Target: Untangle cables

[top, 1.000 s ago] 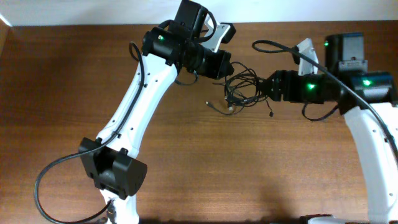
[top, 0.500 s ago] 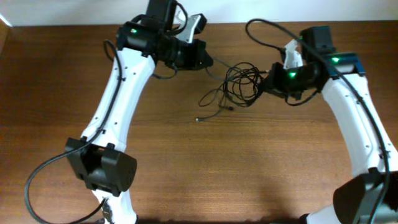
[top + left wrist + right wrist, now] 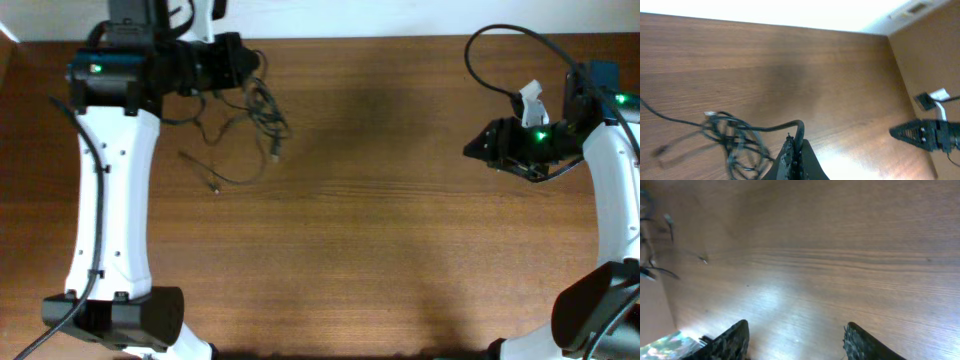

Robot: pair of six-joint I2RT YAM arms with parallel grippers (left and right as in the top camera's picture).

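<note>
Black thin cables [image 3: 262, 105] hang as a loose tangle from the left gripper, above the brown wooden table [image 3: 380, 230]. A few strands trail toward the near side, and one ends in a small plug [image 3: 215, 188] hanging above the wood, apart from the main bunch. In the left wrist view the left gripper [image 3: 794, 150] is clenched tight, with one looped strand [image 3: 799, 125] of the cables [image 3: 732, 145] pinched at its tips; the rest of the knot hangs in the air just left of the fingers, partly blurred. The right gripper [image 3: 470, 152] hangs over the right side of the table, well apart from the cables, tips pointing left. In the right wrist view the right gripper [image 3: 796, 327] has its fingers [image 3: 735, 340] spread wide, with only bare wood between them and nothing grasped. The cables [image 3: 650, 210] show only as small blurry strands at the far left edge of that view. The left arm's white link [image 3: 110, 200] runs along the left edge of the table.
</note>
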